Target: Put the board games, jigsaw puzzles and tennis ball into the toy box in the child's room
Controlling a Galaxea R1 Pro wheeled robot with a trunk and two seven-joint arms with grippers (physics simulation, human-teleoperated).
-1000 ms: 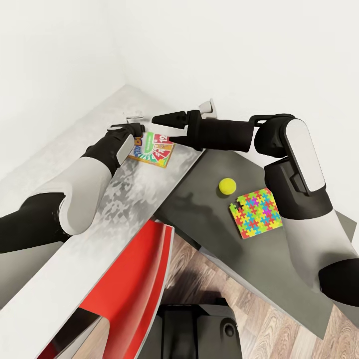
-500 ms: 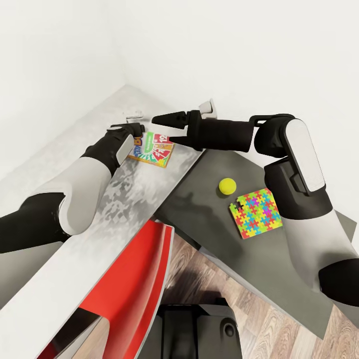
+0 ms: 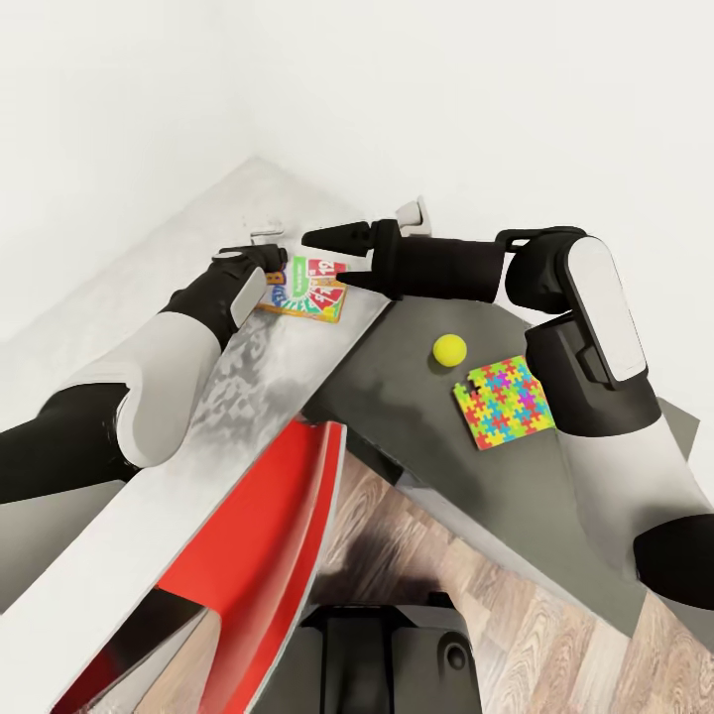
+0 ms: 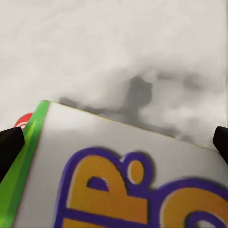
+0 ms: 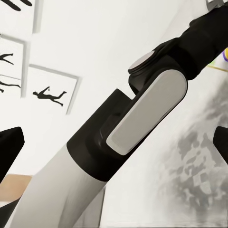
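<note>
A yellow-orange-green board game (image 3: 311,292) lies flat on the table (image 3: 149,327), on its pale grey top near the corner. My left gripper (image 3: 276,270) hangs low over the near end of that box. In the left wrist view the board game (image 4: 123,180) lies between the wide-apart fingertips (image 4: 9,147), and my left gripper (image 4: 114,142) is open. My right gripper (image 3: 329,256) hovers open well above the box; my right gripper (image 5: 114,142) faces the left arm (image 5: 142,118). The tennis ball (image 3: 449,348) and a jigsaw puzzle (image 3: 504,402) rest on the table's lower dark wing (image 3: 397,397).
A red curved seat (image 3: 268,535) stands close under the table's front edge. The small white piece behind my right gripper is part of its wrist. White walls close the corner. Wood-plank floor (image 3: 426,555) lies below the dark wing.
The whole view has shifted, so the camera moved: the table, ball and puzzle sit a little differently in the picture. Both grippers keep their pose and opening.
</note>
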